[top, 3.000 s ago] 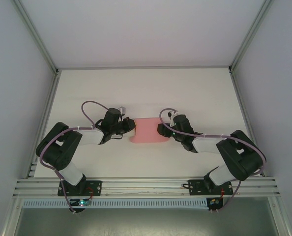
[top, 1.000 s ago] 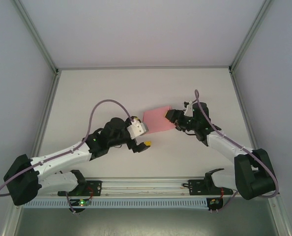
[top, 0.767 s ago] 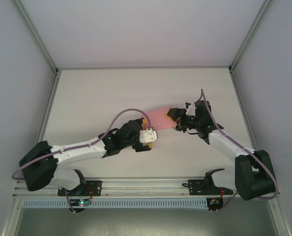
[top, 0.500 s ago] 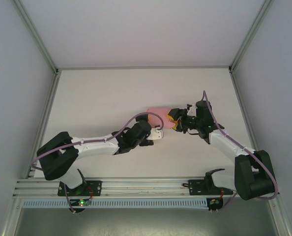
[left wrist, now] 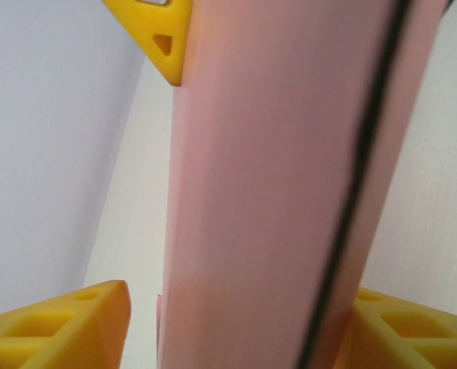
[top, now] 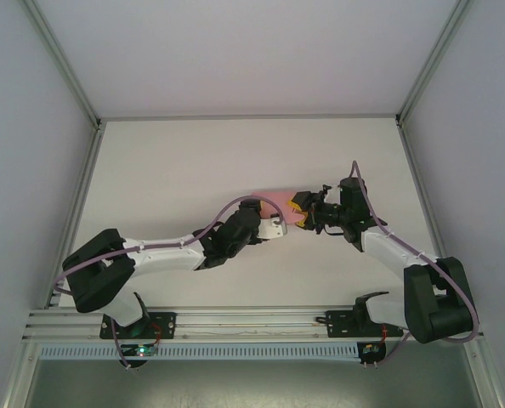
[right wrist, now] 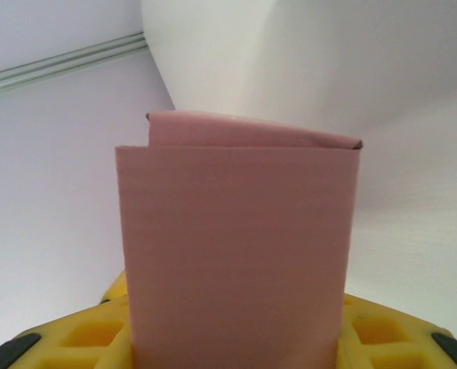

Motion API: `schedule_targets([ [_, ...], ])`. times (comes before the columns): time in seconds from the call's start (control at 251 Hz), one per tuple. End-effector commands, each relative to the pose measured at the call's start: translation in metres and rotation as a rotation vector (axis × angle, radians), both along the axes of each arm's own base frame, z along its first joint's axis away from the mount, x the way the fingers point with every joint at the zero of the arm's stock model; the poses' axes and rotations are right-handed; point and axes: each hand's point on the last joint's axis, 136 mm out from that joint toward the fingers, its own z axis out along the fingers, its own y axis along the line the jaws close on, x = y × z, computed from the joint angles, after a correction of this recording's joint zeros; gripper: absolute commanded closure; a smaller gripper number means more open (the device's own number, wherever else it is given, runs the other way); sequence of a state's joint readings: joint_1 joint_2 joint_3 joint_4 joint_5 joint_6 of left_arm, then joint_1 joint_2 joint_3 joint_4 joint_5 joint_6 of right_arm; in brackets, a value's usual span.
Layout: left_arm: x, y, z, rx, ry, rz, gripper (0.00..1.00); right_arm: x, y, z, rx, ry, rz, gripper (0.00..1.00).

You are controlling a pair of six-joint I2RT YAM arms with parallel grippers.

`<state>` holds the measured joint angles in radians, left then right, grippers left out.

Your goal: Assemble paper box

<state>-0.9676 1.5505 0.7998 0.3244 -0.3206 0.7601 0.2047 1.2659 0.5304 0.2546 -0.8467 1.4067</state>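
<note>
The pink paper box [top: 291,218] is held off the table between my two grippers at the table's middle. My right gripper [top: 301,208] is shut on its right end. In the right wrist view the paper box [right wrist: 236,231] stands folded between both yellow fingers [right wrist: 82,338], and the right gripper [right wrist: 232,334] presses it from both sides. My left gripper [top: 278,228] straddles the box's left end. In the left wrist view the paper box [left wrist: 267,192] touches the right finger [left wrist: 421,323], and a small gap remains at the left finger [left wrist: 59,327]. The right gripper's fingertip [left wrist: 163,31] shows at the box's far end.
The white table [top: 193,161] stretches bare around both arms. An aluminium rail [top: 252,319] runs along the near edge, carrying the arm bases. Grey walls and metal posts [top: 422,76] close in the sides and back.
My left arm swung right and brought its gripper around the box's left end, its jaws wider open than before. The right gripper kept its hold; the box now sits more edge-on from above.
</note>
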Motion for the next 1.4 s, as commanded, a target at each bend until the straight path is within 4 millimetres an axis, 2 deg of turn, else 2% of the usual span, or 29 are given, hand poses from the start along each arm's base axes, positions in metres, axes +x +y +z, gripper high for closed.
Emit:
schedule_targets([
  [0.0,0.0,-0.003,0.028,-0.074,-0.065,-0.005,0.43,-0.003,0.0,0.002,0.038,0.001,0.006,0.57],
  [0.096,-0.003,-0.003,0.031,-0.086,-0.062,-0.016,0.5,-0.005,0.0,0.001,0.044,0.002,0.003,0.56],
  [0.18,-0.006,-0.003,0.034,-0.089,-0.056,-0.027,0.53,-0.005,-0.001,0.001,0.043,0.004,0.001,0.46],
  [0.247,-0.007,-0.001,0.036,-0.084,-0.057,-0.025,0.55,-0.006,-0.001,-0.001,0.043,0.003,0.007,0.35],
  [0.363,-0.009,0.001,0.038,-0.075,-0.048,-0.034,0.59,-0.003,-0.004,-0.001,0.01,-0.052,0.014,0.26],
  [0.387,-0.012,0.001,0.037,-0.07,-0.034,-0.041,0.59,-0.001,-0.005,0.0,0.001,-0.071,0.012,0.22],
  [0.415,-0.014,0.001,0.034,-0.056,-0.009,-0.052,0.59,0.002,-0.007,0.003,-0.01,-0.106,0.008,0.04],
  [0.435,-0.017,0.001,0.031,-0.042,0.012,-0.061,0.59,0.005,-0.009,0.007,-0.019,-0.134,0.003,0.02],
  [0.607,-0.035,0.013,0.006,0.092,0.184,-0.09,0.61,0.024,-0.024,0.057,-0.175,-0.436,-0.047,0.02],
  [0.694,-0.044,0.023,-0.004,0.168,0.258,-0.101,0.6,0.027,-0.045,0.072,-0.438,-0.579,-0.107,0.01],
  [0.774,-0.068,0.038,-0.021,0.281,0.399,-0.172,0.52,0.024,-0.071,0.082,-0.707,-0.72,-0.157,0.02],
  [0.818,-0.079,0.045,-0.026,0.335,0.456,-0.208,0.52,0.021,-0.078,0.088,-0.737,-0.797,-0.187,0.02],
  [0.874,-0.071,0.049,-0.024,0.348,0.465,-0.175,0.53,0.015,-0.085,0.092,-0.672,-0.844,-0.281,0.02],
  [0.938,-0.064,0.055,-0.016,0.347,0.514,-0.144,0.53,0.004,-0.079,0.101,-0.526,-0.983,-0.343,0.01],
  [1.002,-0.065,0.059,-0.007,0.343,0.595,-0.149,0.53,-0.009,-0.067,0.104,-0.473,-1.069,-0.289,0.02],
  [1.058,-0.063,0.063,-0.007,0.359,0.627,-0.134,0.53,-0.011,-0.063,0.089,-0.556,-1.008,-0.208,0.02],
  [1.117,-0.062,0.068,-0.01,0.4,0.653,-0.126,0.54,-0.008,-0.073,0.069,-0.692,-0.887,-0.192,0.02],
  [1.161,-0.062,0.073,-0.014,0.43,0.669,-0.12,0.55,-0.008,-0.074,0.062,-0.747,-0.864,-0.165,0.03],
  [1.309,-0.058,0.081,-0.023,0.47,0.705,-0.094,0.55,-0.023,-0.033,0.061,-0.698,-1.078,0.024,0.05],
  [1.397,-0.056,0.083,-0.027,0.49,0.724,-0.094,0.53,-0.032,-0.01,0.057,-0.736,-1.205,0.149,0.09],
])
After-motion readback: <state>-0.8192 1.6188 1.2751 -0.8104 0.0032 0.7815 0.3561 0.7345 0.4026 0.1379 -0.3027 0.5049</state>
